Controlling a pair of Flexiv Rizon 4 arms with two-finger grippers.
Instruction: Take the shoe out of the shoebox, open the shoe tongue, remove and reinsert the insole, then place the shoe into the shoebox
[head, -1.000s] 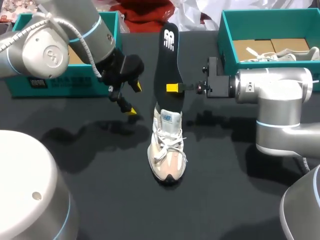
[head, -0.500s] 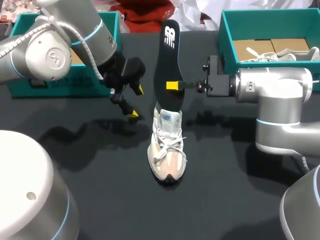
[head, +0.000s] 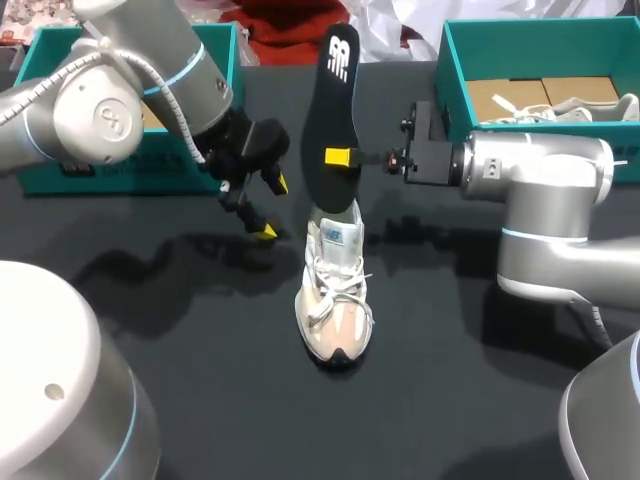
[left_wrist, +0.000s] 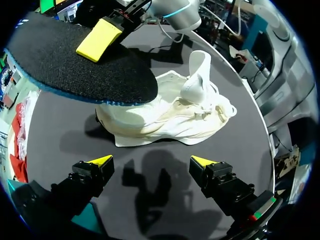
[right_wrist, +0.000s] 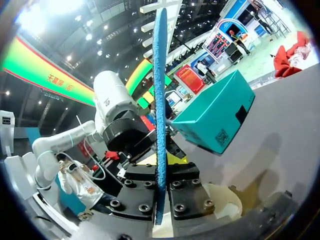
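Moved: insole (head: 335, 110) and right fingers (head: 340, 157) stand higher and slightly further toward the left arm than a second ago; left fingers (head: 265, 231) sit a touch nearer the shoe (head: 335, 295).

Right fingers: clamped on the insole mid-length, holding it upright over the shoe's heel opening.
Left fingers: apart, empty, hovering just beside the shoe.
Shoe: mid-counter (head: 450, 380), out of any box, tongue raised.
Insole tip: seemingly just clear of the collar; the overlap makes this hard to tell.

Step in hand: insole removal. Draw along the insole's length until the tip is free; steady the shoe with the left fingers before reinsertion.

Count: insole 1; shoes 2, the second shoe (head: 590, 105) lying in the right box (head: 520, 35); boxes 2, with the left box (head: 130, 165).
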